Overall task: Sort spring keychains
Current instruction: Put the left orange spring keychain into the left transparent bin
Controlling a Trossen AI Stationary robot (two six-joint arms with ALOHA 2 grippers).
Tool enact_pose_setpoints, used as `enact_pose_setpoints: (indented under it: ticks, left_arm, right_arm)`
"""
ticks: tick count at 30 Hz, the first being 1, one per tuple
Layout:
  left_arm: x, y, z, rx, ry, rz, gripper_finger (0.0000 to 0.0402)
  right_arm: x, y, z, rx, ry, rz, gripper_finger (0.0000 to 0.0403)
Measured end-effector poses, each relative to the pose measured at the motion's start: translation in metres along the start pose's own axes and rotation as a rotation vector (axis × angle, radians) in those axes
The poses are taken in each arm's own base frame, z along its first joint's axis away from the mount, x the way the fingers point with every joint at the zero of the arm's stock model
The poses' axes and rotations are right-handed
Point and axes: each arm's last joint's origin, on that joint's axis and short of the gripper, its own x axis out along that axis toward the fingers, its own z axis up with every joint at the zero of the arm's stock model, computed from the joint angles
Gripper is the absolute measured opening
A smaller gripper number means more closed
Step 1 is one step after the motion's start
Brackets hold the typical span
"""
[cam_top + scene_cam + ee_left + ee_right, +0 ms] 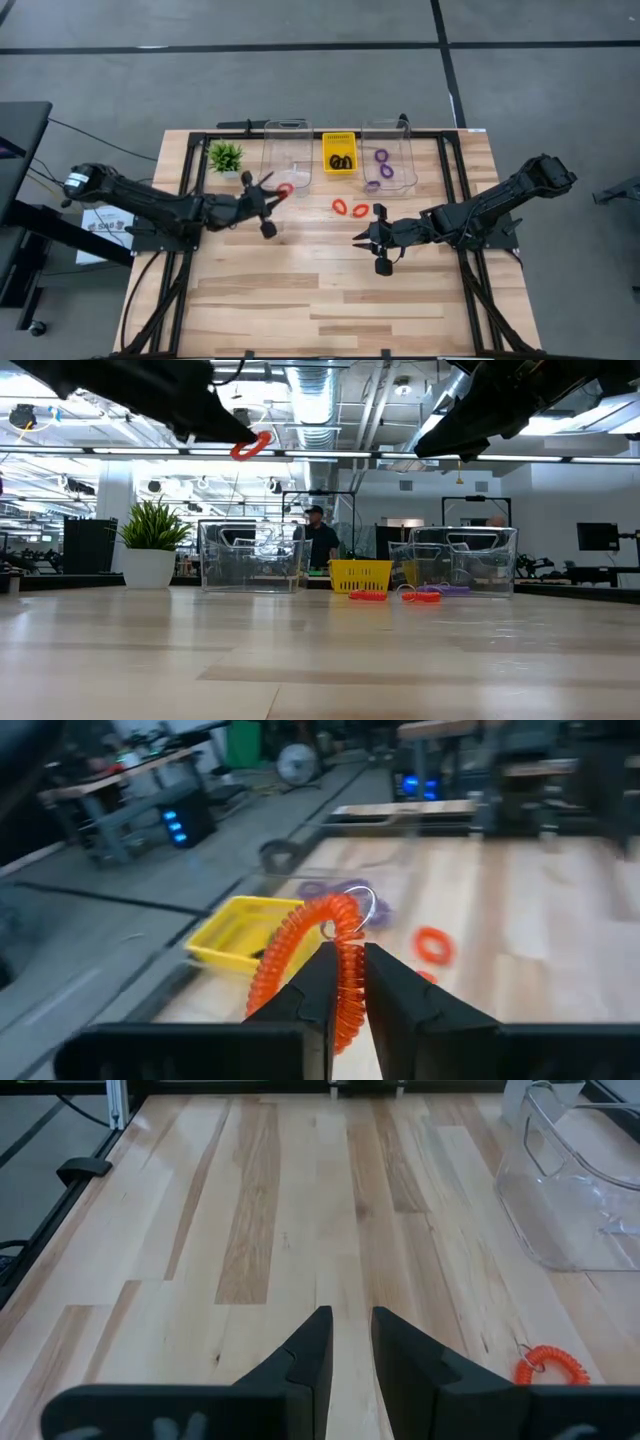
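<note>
The wooden table carries three containers along its far edge so each colour has its own place: a clear bin on the left, a small yellow basket holding black keychains, and a clear bin on the right holding purple keychains. The left gripper hangs raised beside the left clear bin, its fingers pinched on a red spring keychain, probably to drop it in. The right gripper waits nearby, fingers slightly parted and empty, near two red keychains left unsorted.
</note>
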Motion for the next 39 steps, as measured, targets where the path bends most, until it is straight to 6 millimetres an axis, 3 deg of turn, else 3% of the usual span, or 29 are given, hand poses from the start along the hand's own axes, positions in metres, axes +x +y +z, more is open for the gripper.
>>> enact_pose_setpoints:
  ticks: [7,12,17,31,39]
  left_arm:
    - [0.024,0.04,-0.003,-0.183,0.021,0.008,0.0042]
    - [0.038,0.076,0.01,-0.286,0.028,0.026,0.0042]
    - [0.056,0.106,0.022,-0.363,0.157,0.053,0.0042]
    - [0.095,0.121,0.013,-0.376,0.323,0.051,0.0042]
    - [0.116,0.149,-0.001,-0.588,0.562,0.089,0.0042]
  right_arm:
    - [0.0,0.0,0.0,0.0,-0.003,-0.001,0.0066]
    - [0.0,0.0,0.001,-0.006,-0.006,-0.001,0.0066]
    - [0.0,0.0,0.001,-0.014,-0.008,-0.001,0.0066]
    - [0.001,-0.002,0.001,-0.012,-0.01,-0.006,0.0066]
    - [0.001,-0.004,0.001,-0.009,-0.008,-0.012,0.0066]
